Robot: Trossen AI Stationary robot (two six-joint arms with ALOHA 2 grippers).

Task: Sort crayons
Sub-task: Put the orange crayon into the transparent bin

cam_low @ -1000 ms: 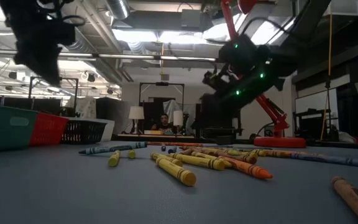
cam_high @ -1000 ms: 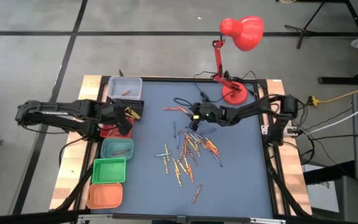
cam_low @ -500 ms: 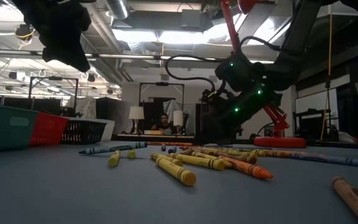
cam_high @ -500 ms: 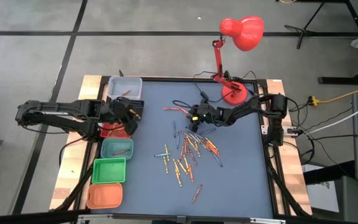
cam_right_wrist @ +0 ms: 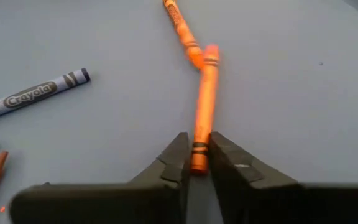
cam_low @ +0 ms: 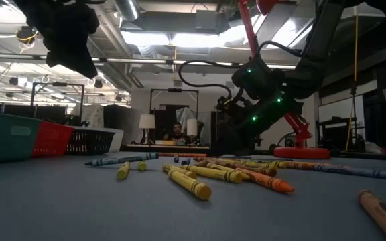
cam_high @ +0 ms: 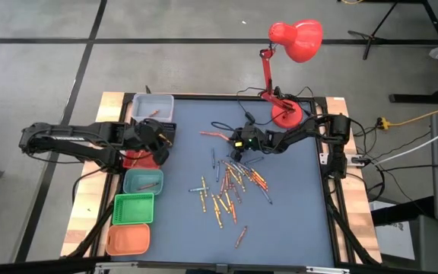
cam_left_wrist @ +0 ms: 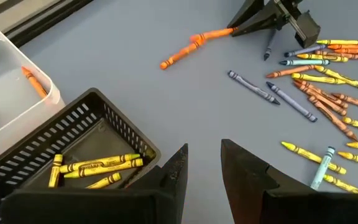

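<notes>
Several crayons (cam_high: 230,186) in yellow, orange, blue and dark colours lie scattered on the blue-grey mat. Two orange crayons (cam_high: 213,134) lie end to end at the pile's far side. My right gripper (cam_high: 233,140) is low over the mat and shut on the nearer orange crayon (cam_right_wrist: 205,93). My left gripper (cam_high: 160,143) hangs open above the black basket (cam_left_wrist: 73,143), which holds yellow crayons (cam_left_wrist: 95,167). Its fingers (cam_left_wrist: 202,155) have nothing between them. My right gripper pinches the orange crayon's near end (cam_right_wrist: 200,134) between its two fingers (cam_right_wrist: 173,162). The fingers slant down from the table's right side and lie along the crayon. The crayon points away from the gripper, and its far end (cam_right_wrist: 211,53) meets the other orange crayon (cam_right_wrist: 180,25) on the mat.
Along the left edge stands a row of bins: white (cam_high: 152,106) with orange crayons, black, red (cam_high: 134,160), teal (cam_high: 143,181), green (cam_high: 134,208), orange (cam_high: 128,240). A red desk lamp (cam_high: 286,114) stands at the far right. A blue crayon (cam_right_wrist: 33,94) lies beside my right gripper.
My right gripper has sunk toward the mat and shut on the orange crayon's end. My left gripper has tipped its fingers upward above the black basket and stays open.
</notes>
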